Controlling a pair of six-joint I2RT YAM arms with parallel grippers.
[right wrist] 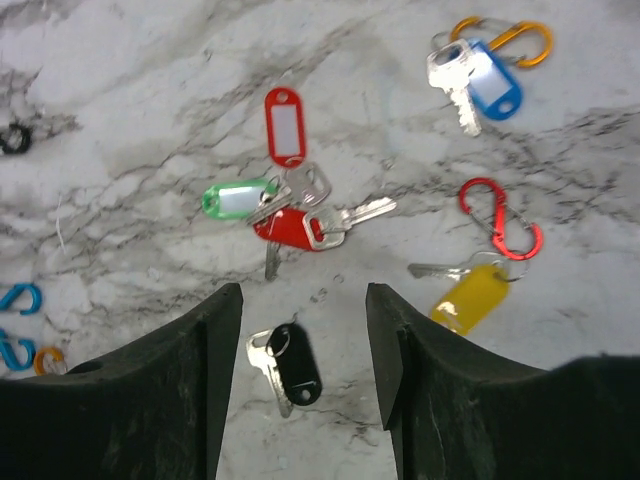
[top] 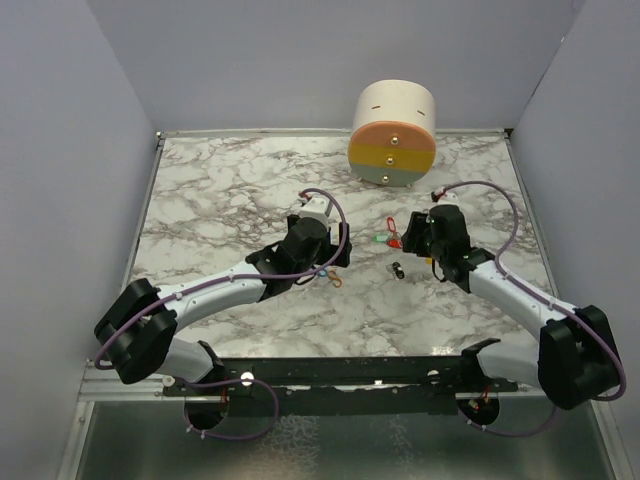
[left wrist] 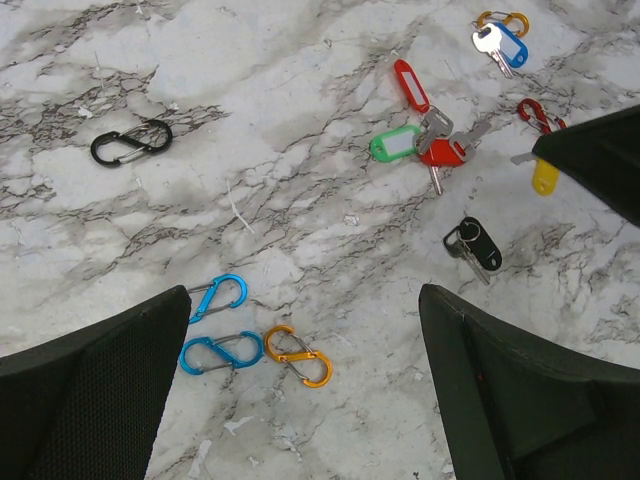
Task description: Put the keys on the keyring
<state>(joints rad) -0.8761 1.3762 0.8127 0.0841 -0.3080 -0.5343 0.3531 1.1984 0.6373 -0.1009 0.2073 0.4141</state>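
Observation:
Several keys lie loose on the marble table. A black-tagged key lies flat between the fingers of my right gripper, which is open and touches nothing. Just beyond it a red-tagged key, a green tag and a red tag lie in a cluster. A yellow-tagged key lies to the right beside a red clip. A blue-tagged key is on an orange clip. My left gripper is open above an orange clip. I cannot tell which item is the keyring.
Two blue S-clips lie by my left finger and a black clip lies far left. A cream cylinder with orange, yellow and grey bands stands at the back. Grey walls close in the table's sides.

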